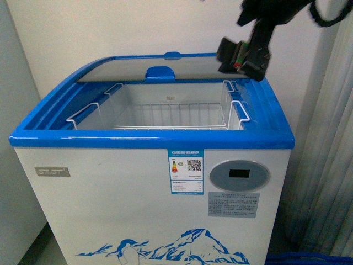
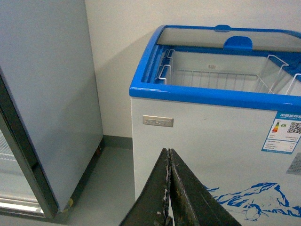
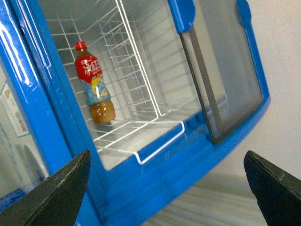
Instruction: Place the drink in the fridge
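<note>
The fridge (image 1: 149, 139) is a white chest freezer with a blue rim, and its glass lid (image 1: 154, 67) is slid to the back. In the right wrist view the drink (image 3: 94, 89), a red-capped bottle of brownish liquid, lies on its side inside the white wire basket (image 3: 136, 56) near the fridge's front wall. The front view does not show it. My right gripper (image 3: 167, 188) hangs open and empty above the fridge's right rear corner (image 1: 241, 59), apart from the drink. My left gripper (image 2: 168, 151) is shut with nothing in it, low in front of the fridge's white front panel (image 2: 197, 141).
A grey-white cabinet (image 2: 47, 94) stands left of the fridge, with a strip of floor (image 2: 108, 183) between them. A pale curtain (image 1: 325, 165) hangs on the right, and a blue basket's edge (image 1: 309, 258) shows at the bottom right. A wall is behind.
</note>
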Controlling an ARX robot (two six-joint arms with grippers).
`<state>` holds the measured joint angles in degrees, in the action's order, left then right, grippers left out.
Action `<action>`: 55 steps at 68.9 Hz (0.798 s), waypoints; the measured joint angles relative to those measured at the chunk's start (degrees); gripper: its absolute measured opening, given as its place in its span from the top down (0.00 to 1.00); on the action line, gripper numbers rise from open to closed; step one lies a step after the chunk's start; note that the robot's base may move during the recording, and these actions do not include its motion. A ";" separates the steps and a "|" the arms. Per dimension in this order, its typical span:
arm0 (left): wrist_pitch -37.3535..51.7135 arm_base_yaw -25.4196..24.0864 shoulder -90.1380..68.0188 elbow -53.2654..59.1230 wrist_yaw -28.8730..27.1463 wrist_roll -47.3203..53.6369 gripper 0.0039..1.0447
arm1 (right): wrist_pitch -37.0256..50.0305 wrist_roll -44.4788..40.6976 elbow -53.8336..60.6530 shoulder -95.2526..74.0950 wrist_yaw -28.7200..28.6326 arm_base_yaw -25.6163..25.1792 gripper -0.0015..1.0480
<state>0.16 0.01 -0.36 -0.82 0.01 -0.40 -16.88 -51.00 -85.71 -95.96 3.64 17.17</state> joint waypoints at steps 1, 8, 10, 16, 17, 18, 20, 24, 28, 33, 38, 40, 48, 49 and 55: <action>-0.02 0.00 0.00 0.00 0.00 0.00 0.98 | -0.09 1.68 1.40 1.92 0.35 -0.42 0.07; -0.04 0.00 0.00 -0.02 0.00 0.00 0.98 | -5.18 15.12 9.11 15.98 2.82 -3.23 0.07; -0.04 0.00 0.00 0.00 0.02 0.00 0.98 | -8.52 19.52 10.64 20.57 3.32 -4.24 0.07; -0.04 0.00 0.00 0.00 0.00 0.00 0.98 | -23.74 38.91 14.25 36.09 1.55 -8.37 0.07; -0.04 0.00 0.00 0.00 0.00 0.00 0.98 | -27.19 42.12 14.99 39.23 1.05 -9.14 0.07; -0.04 0.00 0.00 0.00 0.00 0.00 0.98 | -29.55 45.20 15.45 41.24 1.05 -9.42 0.07; -0.04 0.00 0.00 0.00 0.00 0.00 0.98 | -35.23 50.18 16.48 45.88 1.55 -9.05 0.07; -0.07 0.00 0.00 0.00 0.00 0.00 0.98 | -42.53 57.29 17.27 51.63 2.54 -6.62 0.07; -0.07 0.00 0.00 -0.02 0.00 0.00 0.98 | -43.39 62.82 16.81 54.07 4.59 -3.52 0.07; -0.09 0.00 0.02 0.00 0.07 0.00 0.98 | -35.41 64.78 20.31 56.39 13.46 3.48 0.13; -0.09 0.00 0.04 0.00 0.00 0.00 0.98 | -12.22 57.86 34.25 63.52 18.05 5.99 0.27; -0.09 0.00 0.04 0.00 -0.07 0.00 0.98 | -6.67 56.48 38.60 65.68 17.81 5.22 0.32; -0.09 0.00 0.04 0.00 0.00 0.00 0.98 | 6.67 52.57 53.40 75.19 11.82 -0.87 0.58; -0.09 0.00 0.04 0.00 0.00 0.00 0.98 | 7.23 52.43 54.45 76.00 11.06 -1.60 0.61; -0.09 0.00 0.04 0.00 0.02 0.00 0.98 | 9.20 51.82 59.91 78.31 8.09 -4.63 0.78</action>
<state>0.08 0.01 -0.32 -0.82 0.03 -0.40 -7.68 0.82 -25.80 -17.65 11.73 12.53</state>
